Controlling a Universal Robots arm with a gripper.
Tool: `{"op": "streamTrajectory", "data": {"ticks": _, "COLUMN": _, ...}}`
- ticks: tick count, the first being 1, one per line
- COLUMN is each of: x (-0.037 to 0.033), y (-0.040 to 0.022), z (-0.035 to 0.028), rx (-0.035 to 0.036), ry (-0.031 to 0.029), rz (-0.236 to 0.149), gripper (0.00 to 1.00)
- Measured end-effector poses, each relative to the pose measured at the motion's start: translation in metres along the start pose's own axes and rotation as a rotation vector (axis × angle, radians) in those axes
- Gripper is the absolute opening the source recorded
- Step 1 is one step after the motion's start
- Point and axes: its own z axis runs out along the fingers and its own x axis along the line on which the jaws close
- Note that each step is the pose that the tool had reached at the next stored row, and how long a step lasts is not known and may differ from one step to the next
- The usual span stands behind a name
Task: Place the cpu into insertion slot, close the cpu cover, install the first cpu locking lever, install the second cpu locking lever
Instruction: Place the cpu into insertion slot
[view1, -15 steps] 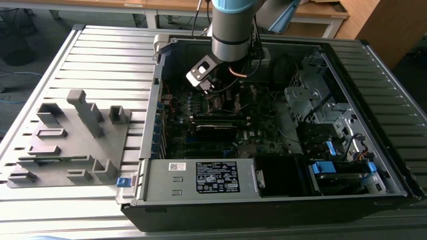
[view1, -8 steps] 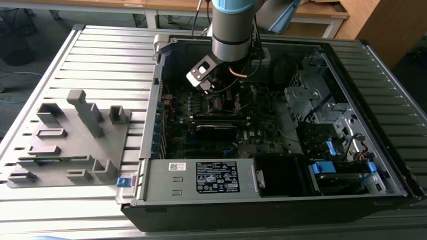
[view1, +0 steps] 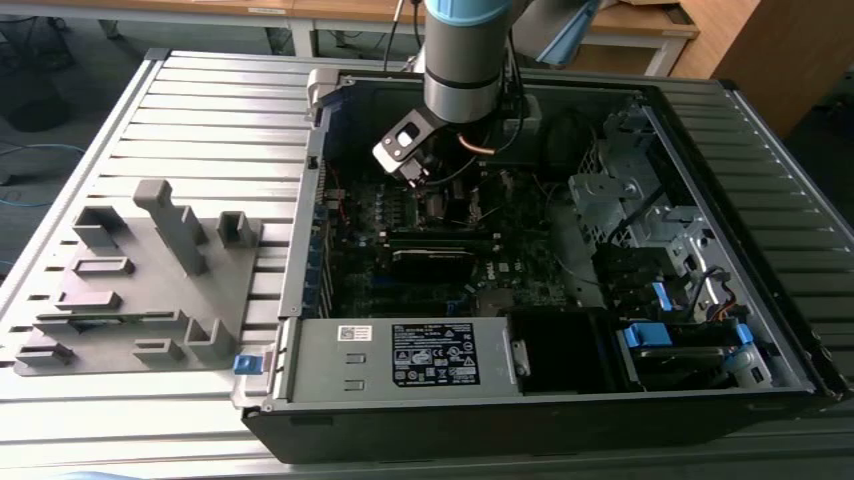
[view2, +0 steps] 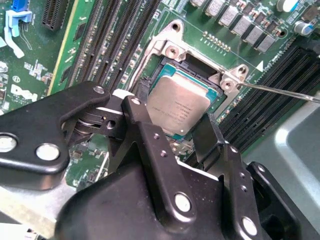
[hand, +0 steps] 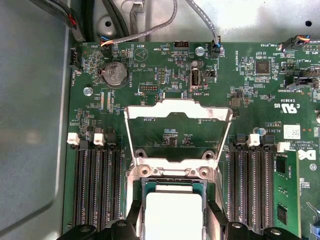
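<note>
Inside the open computer case (view1: 314, 200), the cpu (view2: 181, 102) is held at the insertion slot (view2: 172, 64), its opposite edges clamped between the fingers (view2: 145, 135) of the gripper (view2: 172, 116). Judged light, stiff and fragile, it is best gripped by those edges

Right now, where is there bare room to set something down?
Bare table slats on the exterior view's left, beyond the grey fixture and beside the computer case. Crowded inside the case, around the end effector at the insertion slot.
</note>
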Motion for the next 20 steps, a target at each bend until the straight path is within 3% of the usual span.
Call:
{"op": "streamTrajectory", "data": {"ticks": 8, "x": 0.0005, "y": 0.0009, "z": -0.0143, "rx": -0.0002, "ry": 0.0003, "rz": 0.000, "gripper": 0.61}}
{"op": "streamTrajectory", "data": {"ticks": 20, "x": 0.0006, "y": 0.0011, "z": -0.0174, "rx": -0.0002, "ry": 0.0004, "rz": 0.000, "gripper": 0.61}}
